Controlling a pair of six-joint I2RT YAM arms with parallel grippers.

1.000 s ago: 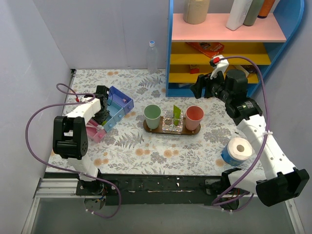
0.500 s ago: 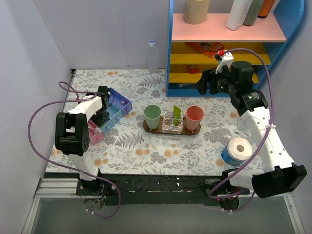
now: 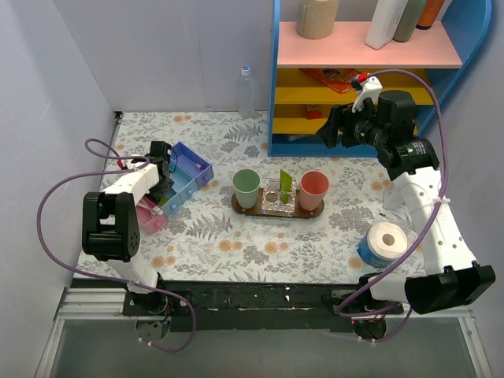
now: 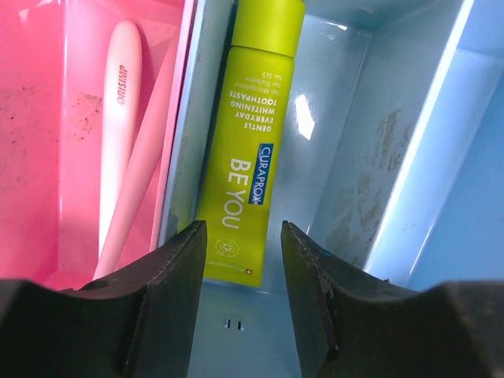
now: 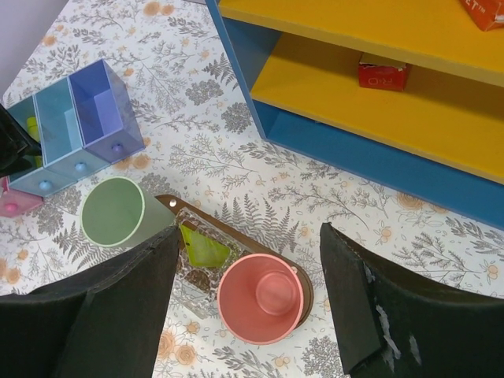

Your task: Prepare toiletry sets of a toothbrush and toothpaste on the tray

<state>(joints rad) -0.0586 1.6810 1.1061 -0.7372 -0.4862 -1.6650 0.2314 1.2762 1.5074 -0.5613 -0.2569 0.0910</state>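
Note:
The dark-brown oval tray (image 3: 236, 206) holds a green cup (image 3: 246, 187), a clear square holder (image 3: 279, 198) with a lime-green pointed piece (image 3: 286, 181), and a pink cup (image 3: 313, 189). My left gripper (image 3: 162, 187) is open down in the pink-blue-purple organiser (image 3: 189, 167). In the left wrist view its jaws (image 4: 242, 236) straddle the near end of a lime-green toothpaste tube (image 4: 248, 134) in the blue compartment, with pink toothbrushes (image 4: 118, 134) in the pink one. My right gripper (image 3: 329, 130) is open and empty, high above the tray (image 5: 164, 201) and pink cup (image 5: 261, 298).
A blue shelf unit (image 3: 274, 79) with yellow and pink shelves stands at the back right, with a red box (image 5: 383, 71) on a shelf. A clear bottle (image 3: 246, 90) stands by the back wall. A toilet roll (image 3: 386, 240) sits at the right front.
My right gripper has risen and drawn back toward the shelf unit. My left gripper has shifted slightly toward the near side of the organiser. The tray items have not moved.

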